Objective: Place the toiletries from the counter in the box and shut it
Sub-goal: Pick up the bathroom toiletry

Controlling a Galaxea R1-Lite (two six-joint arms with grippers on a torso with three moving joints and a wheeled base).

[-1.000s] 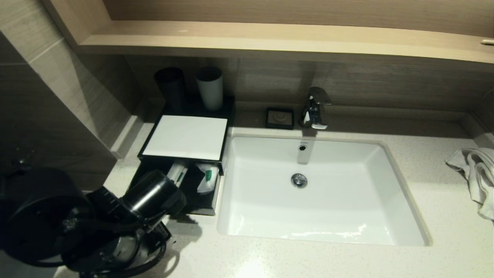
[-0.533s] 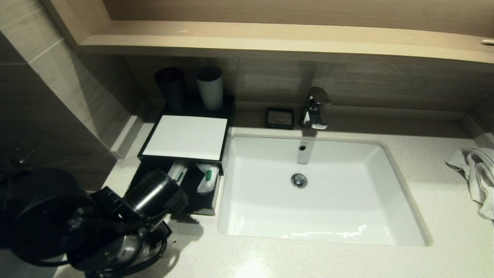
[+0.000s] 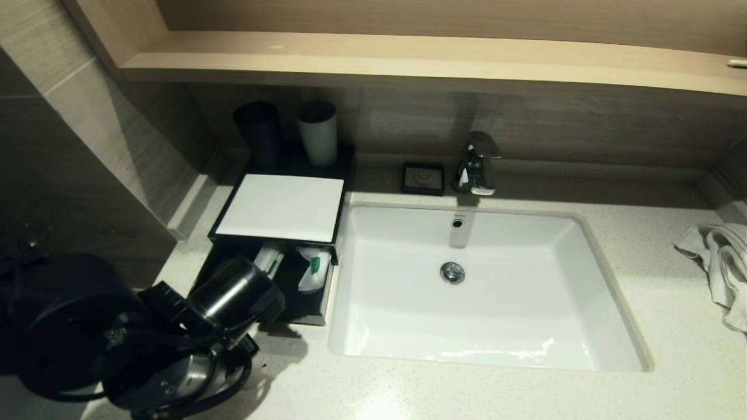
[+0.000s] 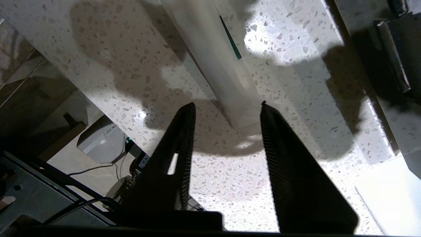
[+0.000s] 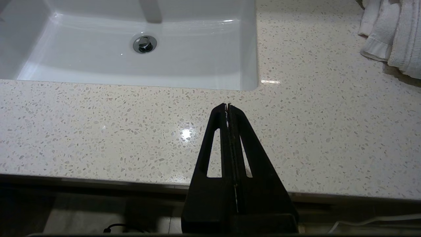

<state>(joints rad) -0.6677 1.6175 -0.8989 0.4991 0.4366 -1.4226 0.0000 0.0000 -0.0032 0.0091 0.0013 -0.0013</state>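
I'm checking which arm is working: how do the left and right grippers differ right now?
The left gripper has its fingers apart; the right gripper has its fingers pressed together. The left one has the end of a long packet between its tips; the right one has nothing there. The left hangs over counter beside the box; the right hangs over the counter edge in front of the basin. Both have black tapered fingers.

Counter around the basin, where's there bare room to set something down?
Bare counter runs along the front of the basin, and on its right up to the towel. It is crowded on the left: the box with its open drawer, the left gripper and a slim packet fill that corner.
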